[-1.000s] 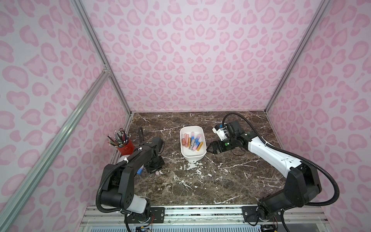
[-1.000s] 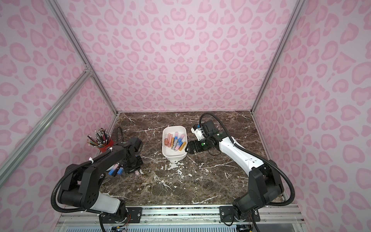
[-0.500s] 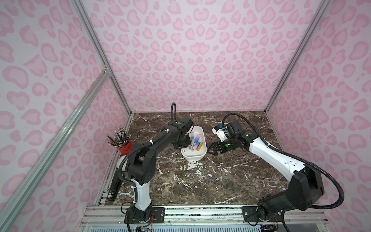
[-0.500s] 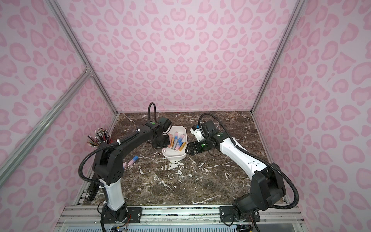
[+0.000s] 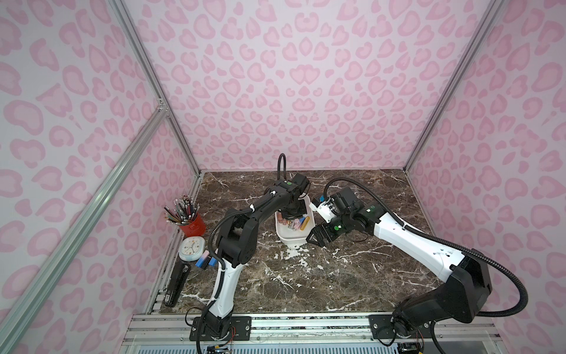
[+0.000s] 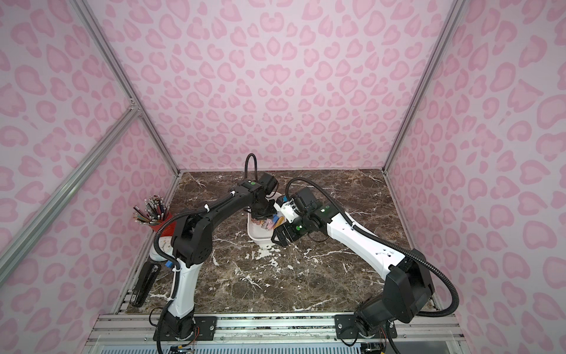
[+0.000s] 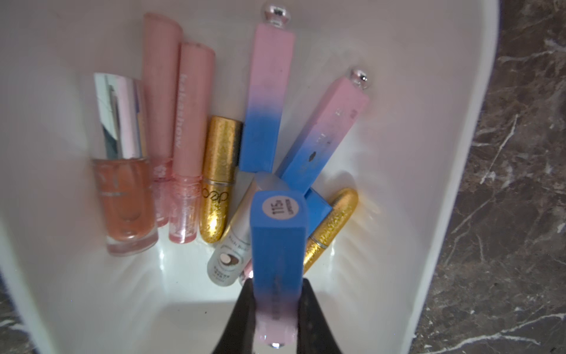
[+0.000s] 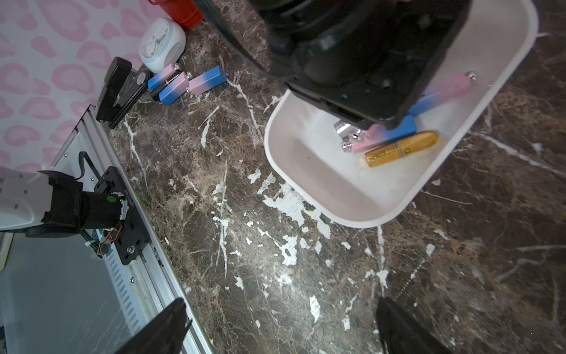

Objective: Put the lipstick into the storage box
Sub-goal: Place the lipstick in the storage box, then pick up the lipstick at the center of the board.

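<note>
Left wrist: one lipstick [image 7: 277,245] in claw [image 7: 275,286]; two gold tubes [image 7: 219,180].

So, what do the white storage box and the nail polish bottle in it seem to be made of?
The storage box looks like glossy plastic: smooth moulded walls with light streaks. The nail polish bottle seems clear glass, its peach liquid showing through; its cap is mirror-bright, metal or chromed plastic.

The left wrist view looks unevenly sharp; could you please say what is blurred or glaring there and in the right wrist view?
Left wrist view: the held lipstick blurs towards the jaws, the tubes lying in the box are sharp, the bottle's chrome cap mirrors light. Right wrist view: the left arm near the lens is smeared, the marble table crisp.
</note>
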Robot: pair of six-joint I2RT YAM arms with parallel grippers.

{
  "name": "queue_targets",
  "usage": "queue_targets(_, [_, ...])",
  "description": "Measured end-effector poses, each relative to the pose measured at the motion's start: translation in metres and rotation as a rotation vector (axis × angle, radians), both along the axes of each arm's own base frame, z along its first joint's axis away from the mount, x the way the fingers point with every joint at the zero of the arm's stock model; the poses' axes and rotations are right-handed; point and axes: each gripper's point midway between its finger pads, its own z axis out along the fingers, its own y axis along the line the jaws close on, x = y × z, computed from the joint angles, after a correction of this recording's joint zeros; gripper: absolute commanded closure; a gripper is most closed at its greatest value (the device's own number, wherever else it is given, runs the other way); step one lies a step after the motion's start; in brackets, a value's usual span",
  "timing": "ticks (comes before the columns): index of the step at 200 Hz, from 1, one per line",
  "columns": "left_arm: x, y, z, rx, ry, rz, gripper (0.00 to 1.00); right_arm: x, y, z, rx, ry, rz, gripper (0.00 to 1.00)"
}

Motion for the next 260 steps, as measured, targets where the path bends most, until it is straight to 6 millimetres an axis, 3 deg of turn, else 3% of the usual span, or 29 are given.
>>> queue_targets(16, [-0.002, -0.003, -0.006, -0.006, 0.017, -0.007, 0.83, -0.01, 0.003, 0.003, 0.007, -0.019, 0.037, 0.01])
queue_targets(49, [0.0, -0.006, -0.008, -0.016, 0.011, -0.021, 0.58, -0.031, 0.005, 0.006, 0.033, -0.039, 0.082, 0.01])
queue_targets(71, [0.001, -0.006, -0.005, -0.022, 0.002, -0.022, 0.49, -0.046, 0.004, 0.006, 0.048, -0.05, 0.103, 0.01])
queue_targets(103, [0.004, -0.006, 0.032, -0.058, -0.072, -0.02, 0.45, -0.068, 0.002, 0.011, 0.082, -0.078, 0.121, 0.01])
queue_targets(122, [-0.002, 0.005, 0.056, -0.058, -0.126, -0.01, 0.45, -0.082, 0.004, 0.012, 0.094, -0.103, 0.137, 0.01])
queue_targets(150, [-0.032, 0.048, 0.074, 0.003, -0.165, 0.029, 0.44, -0.104, 0.01, 0.006, 0.099, -0.143, 0.165, 0.01])
queue_targets(169, [-0.062, 0.105, 0.071, 0.064, -0.155, 0.114, 0.44, -0.113, 0.019, -0.003, 0.097, -0.153, 0.179, 0.01])
queue_targets(190, [-0.097, 0.172, 0.054, 0.12, -0.108, 0.239, 0.43, -0.117, 0.036, -0.01, 0.107, -0.157, 0.193, 0.01])
queue_targets(206, [-0.11, 0.207, 0.051, 0.143, -0.101, 0.323, 0.42, -0.117, 0.052, -0.012, 0.113, -0.152, 0.205, 0.01])
queue_targets(260, [-0.112, 0.26, 0.034, 0.154, -0.063, 0.412, 0.42, -0.098, 0.122, -0.014, 0.103, -0.154, 0.24, 0.01])
